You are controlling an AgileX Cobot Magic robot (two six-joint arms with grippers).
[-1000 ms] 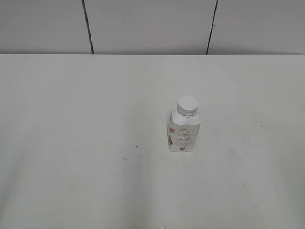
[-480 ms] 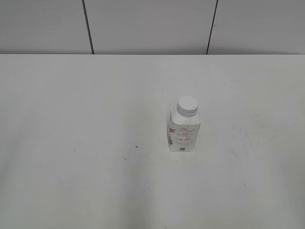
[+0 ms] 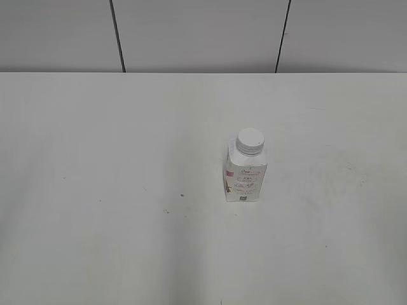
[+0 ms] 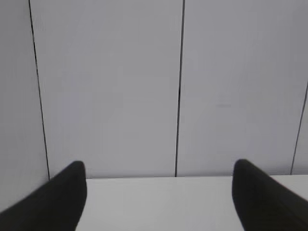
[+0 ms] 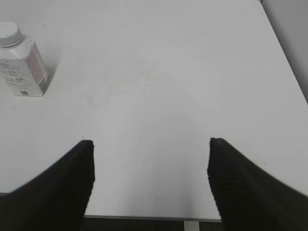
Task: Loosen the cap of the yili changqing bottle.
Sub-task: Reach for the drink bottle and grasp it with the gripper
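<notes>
My right gripper (image 5: 150,159) and my left gripper (image 4: 159,192) were both wide apart and empty. The yili changqing bottle (image 3: 245,176) stood upright on the table (image 3: 95,159), well apart from me, the cap (image 3: 250,141) on it. I judged one gripper should hold the body firmly while the other turned the cap squarely.

No word, brand or number could be read anywhere. The yili changqing bottle (image 3: 245,178) carried pink-red print on its front face, right of the table's middle, but the lines were too small and blurred to make out. A small dark code square sat low on that face, its pattern unreadable. In the right wrist view the bottle (image 5: 21,67) stood at the far left, showing the same faint reddish lettering and a dark square, equally illegible. The cap (image 3: 250,141) bore no marking.
</notes>
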